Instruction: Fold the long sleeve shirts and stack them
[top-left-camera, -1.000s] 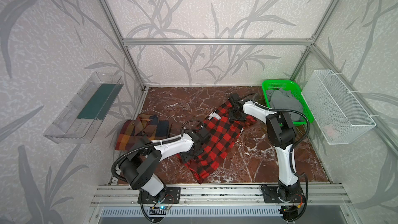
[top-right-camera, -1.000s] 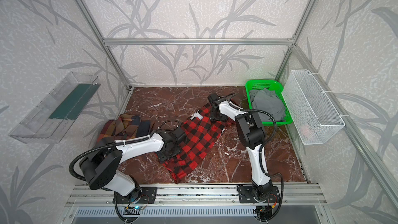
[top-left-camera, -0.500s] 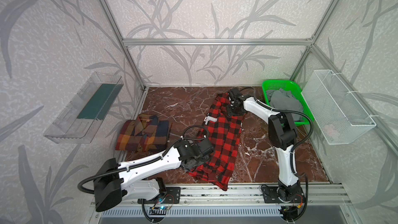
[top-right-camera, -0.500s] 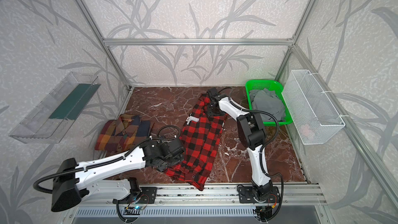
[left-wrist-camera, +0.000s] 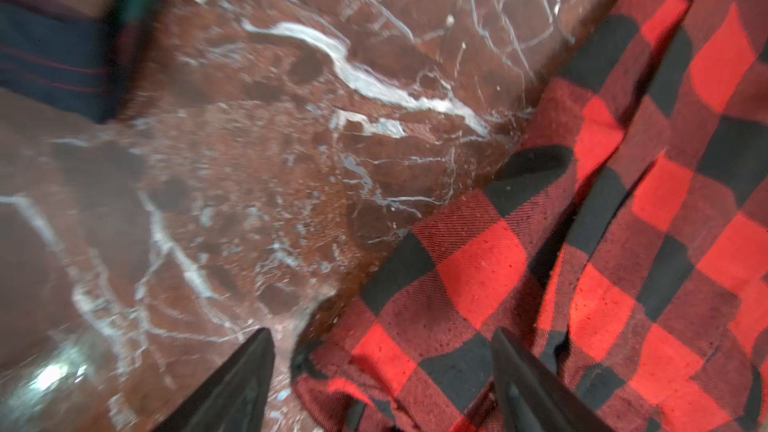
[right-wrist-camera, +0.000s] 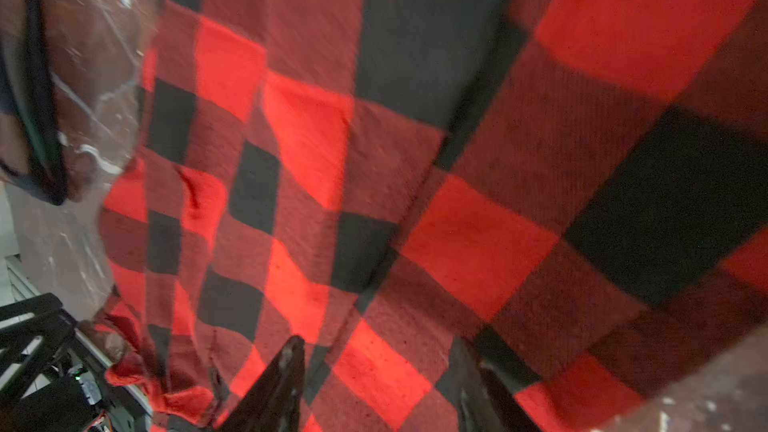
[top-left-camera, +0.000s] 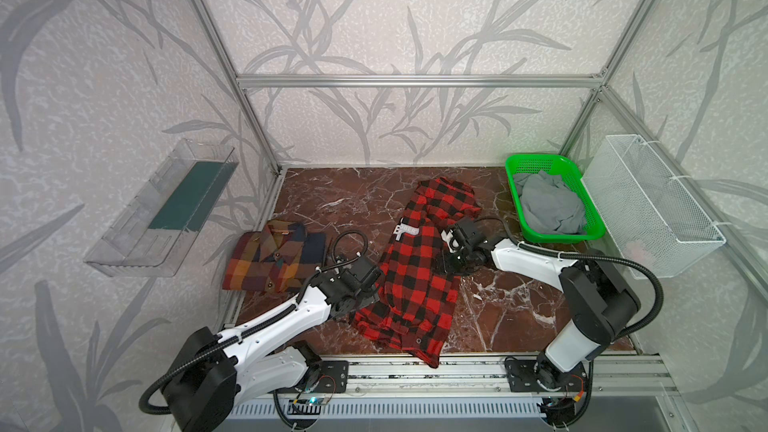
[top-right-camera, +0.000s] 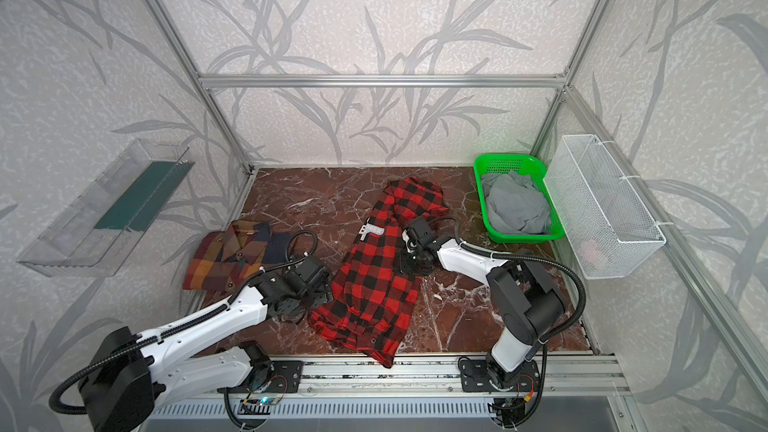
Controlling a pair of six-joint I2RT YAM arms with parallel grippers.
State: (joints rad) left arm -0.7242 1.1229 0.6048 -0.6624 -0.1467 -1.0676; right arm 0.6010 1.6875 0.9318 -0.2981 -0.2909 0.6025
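The red-and-black shirt (top-left-camera: 415, 276) (top-right-camera: 382, 272) lies lengthwise down the middle of the marble table, collar at the back, its hem hanging over the front rail. The brown plaid shirt (top-left-camera: 270, 257) (top-right-camera: 228, 257) lies folded at the left. My left gripper (top-left-camera: 368, 299) (left-wrist-camera: 382, 351) is low at the red shirt's left edge, open, with that cloth edge lying loose between its fingers (left-wrist-camera: 249, 371). My right gripper (top-left-camera: 444, 263) (right-wrist-camera: 382, 367) hovers over the shirt's right edge at mid-length, open, with flat cloth under its fingers (right-wrist-camera: 286, 371).
A green basket (top-left-camera: 536, 160) holding grey cloth (top-left-camera: 548, 205) stands at the back right. A white wire basket (top-left-camera: 652, 201) hangs on the right wall and a clear shelf (top-left-camera: 166, 209) on the left wall. The aluminium rail (top-left-camera: 457, 367) borders the table's front.
The red shirt went from a diagonal lie to lengthwise, its hem pulled over the front rail. My right gripper left the collar and came forward along the right edge. Both grippers narrowed slightly.
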